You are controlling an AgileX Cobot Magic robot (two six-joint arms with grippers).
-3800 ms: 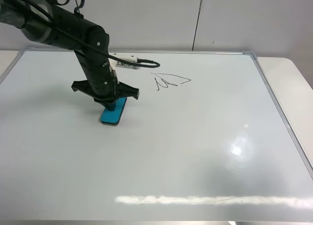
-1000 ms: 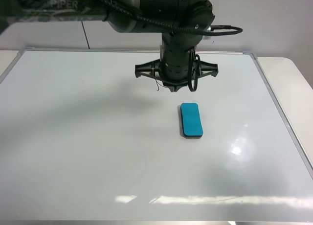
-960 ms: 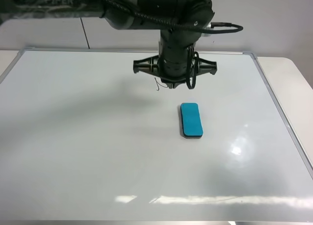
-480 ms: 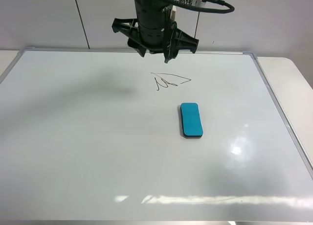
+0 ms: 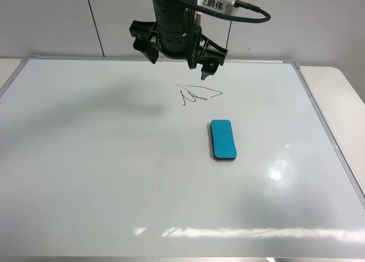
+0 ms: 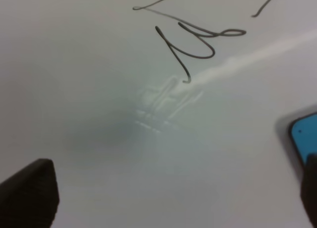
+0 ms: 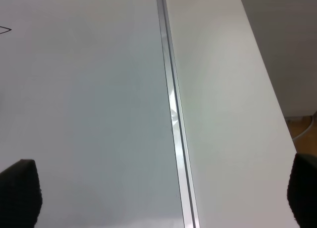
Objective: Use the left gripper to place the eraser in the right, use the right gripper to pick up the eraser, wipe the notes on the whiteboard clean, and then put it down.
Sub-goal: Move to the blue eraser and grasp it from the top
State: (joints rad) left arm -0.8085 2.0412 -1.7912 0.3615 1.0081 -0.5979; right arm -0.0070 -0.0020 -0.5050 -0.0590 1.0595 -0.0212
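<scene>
Eraser (image 5: 223, 139): small oblong teal-blue block with rounded corners and a thin black underside. It lies flat on the board, right of centre in the exterior high view, with its long axis running up and down the frame. Nothing touches it.

Large glossy white whiteboard (image 5: 85, 176) with a thin silver-grey metal frame: fills most of the exterior high view from the left edge to the right. Bright light reflections lie along its lower part and to the lower right of the eraser.

Left tool (image 5: 179, 64), black, on a thick black arm with a black cable (image 5: 251, 14) looping off it: hangs at the upper centre of the frame, above the far edge of the board and clear of its surface. Its fingers are spread. In the left wrist view the two dark fingertips (image 6: 27, 193) sit at opposite lower corners with only bare board between them, and one corner of the eraser shows at the right edge.

Thin black marker notes (image 5: 197, 94), a leaf-like outline with zigzag strokes: just below the left tool in the frame, and up and left of the eraser, apart from it.

White tabletop (image 5: 342, 97): shows beyond the right frame rail of the board.

Right tool (image 7: 161, 191): seen only in the right wrist view, over the board's frame rail, with its fingers spread wide and nothing between them.
</scene>
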